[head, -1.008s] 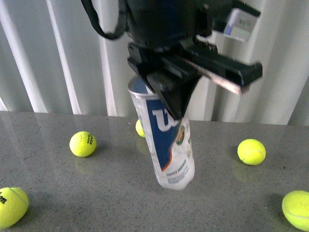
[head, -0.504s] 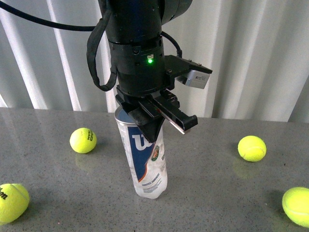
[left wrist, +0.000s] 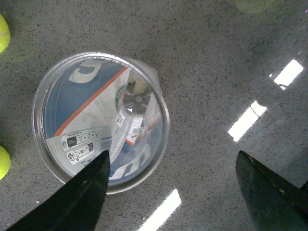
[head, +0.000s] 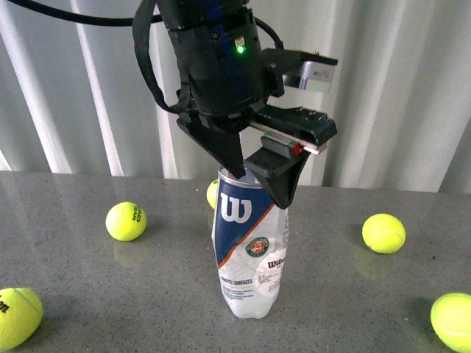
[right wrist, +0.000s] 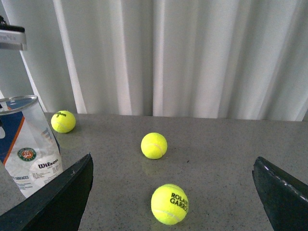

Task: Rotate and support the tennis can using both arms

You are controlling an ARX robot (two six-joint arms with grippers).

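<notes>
**Front view, with both wrist views.** The tennis can (head: 250,250) stands on its base near the middle of the grey surface (head: 110,294). Its open metal rim is uppermost and its blue-and-white label is turned towards the robot. In the left wrist view it is seen to be empty.

The left claw (head: 261,190) is positioned above the rim, pointing down. Its jaws are spread wide and nothing is gripped. One finger (left wrist: 82,197) is seen across the edge of the rim, and the other is placed well clear of the can. Whether the near finger touches the rim cannot be told.

The right claw (right wrist: 172,158) is likewise spread wide and empty. It is set low over the surface, with the can off to one side of it.

Loose balls are scattered around the can:
- one at 9 o'clock (head: 126,220);
- one at 3 o'clock (head: 383,232);
- one partly hidden behind the can at 11 o'clock (head: 213,195).

The turning of the can onto its base is judged to be complete or nearly so, and the step in hand is taken to be the supporting of the can. For the next move, the right claw would need to be brought to the can's side and the left claw centred over the rim. Both approaches would have to be made gently, since a tall, empty tube is easily tipped.
</notes>
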